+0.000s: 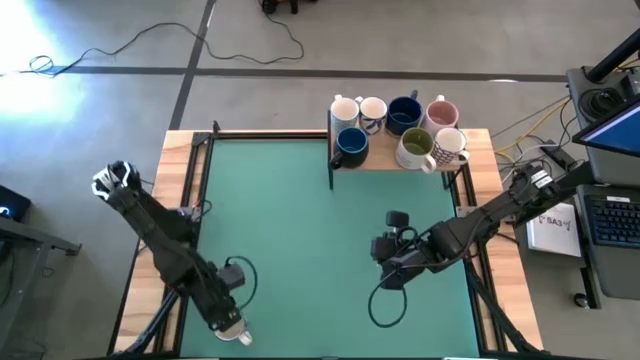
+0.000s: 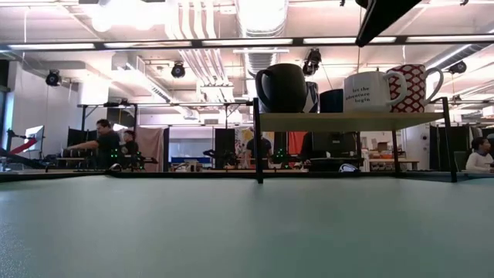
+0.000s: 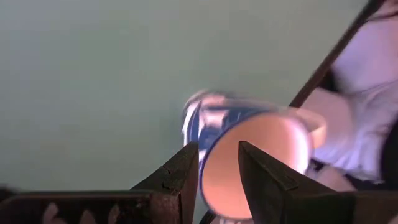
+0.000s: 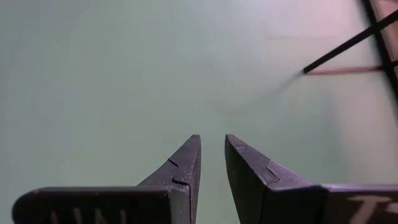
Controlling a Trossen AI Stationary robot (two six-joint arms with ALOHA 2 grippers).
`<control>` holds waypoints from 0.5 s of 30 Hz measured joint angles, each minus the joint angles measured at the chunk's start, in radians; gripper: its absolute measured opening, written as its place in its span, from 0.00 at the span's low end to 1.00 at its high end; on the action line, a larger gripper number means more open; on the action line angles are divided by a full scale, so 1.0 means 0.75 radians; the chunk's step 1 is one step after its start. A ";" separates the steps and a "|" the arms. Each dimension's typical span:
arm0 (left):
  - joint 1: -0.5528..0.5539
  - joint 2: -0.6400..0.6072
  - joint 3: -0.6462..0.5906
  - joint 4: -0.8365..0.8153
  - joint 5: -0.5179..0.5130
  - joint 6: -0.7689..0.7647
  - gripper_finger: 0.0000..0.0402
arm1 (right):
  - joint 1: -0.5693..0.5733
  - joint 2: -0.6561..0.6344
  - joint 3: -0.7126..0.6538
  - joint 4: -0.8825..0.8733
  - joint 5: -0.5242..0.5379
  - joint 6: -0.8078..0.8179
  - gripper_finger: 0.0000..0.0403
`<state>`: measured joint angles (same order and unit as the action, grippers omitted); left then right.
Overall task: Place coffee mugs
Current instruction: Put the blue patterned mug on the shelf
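Seven mugs stand on a raised wooden shelf (image 1: 400,160) at the table's far edge: two white (image 1: 345,108) (image 1: 373,108), a navy one (image 1: 404,113), one with a pink inside (image 1: 441,113), a second navy one (image 1: 351,145), an olive one (image 1: 415,148) and another white one (image 1: 449,145). My left gripper (image 1: 230,325) is at the near left edge, part open above a pale mug (image 3: 249,155). My right gripper (image 1: 385,250) hovers over the mat right of centre, holding nothing, its fingers (image 4: 212,140) nearly together. My left gripper is over the pale mug's rim, its fingers apart and not holding it. The mug's mouth faces the wrist camera, and its handle (image 3: 314,124) sticks out to one side. It rests on the mat.
The shelf stands on thin dark legs (image 2: 256,139), with room beneath it. The green mat (image 1: 300,220) is bare between the arms. A dark frame rail (image 3: 329,59) marks the table edge beside the pale mug. People (image 2: 104,143) sit in the room beyond.
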<state>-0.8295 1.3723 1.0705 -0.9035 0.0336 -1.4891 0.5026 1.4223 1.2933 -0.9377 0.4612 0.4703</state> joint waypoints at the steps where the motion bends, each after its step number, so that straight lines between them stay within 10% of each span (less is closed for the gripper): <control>1: -0.015 0.033 0.019 -0.024 0.016 -0.022 0.24 | 0.000 0.000 0.000 0.008 0.017 -0.011 0.15; 15: -0.051 0.308 0.174 -0.188 0.084 0.064 0.23 | 0.002 0.000 0.005 0.021 0.053 -0.024 0.15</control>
<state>-0.8680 1.6034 1.2013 -1.0444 0.0966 -1.4409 0.5041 1.4223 1.2968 -0.9222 0.5006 0.4524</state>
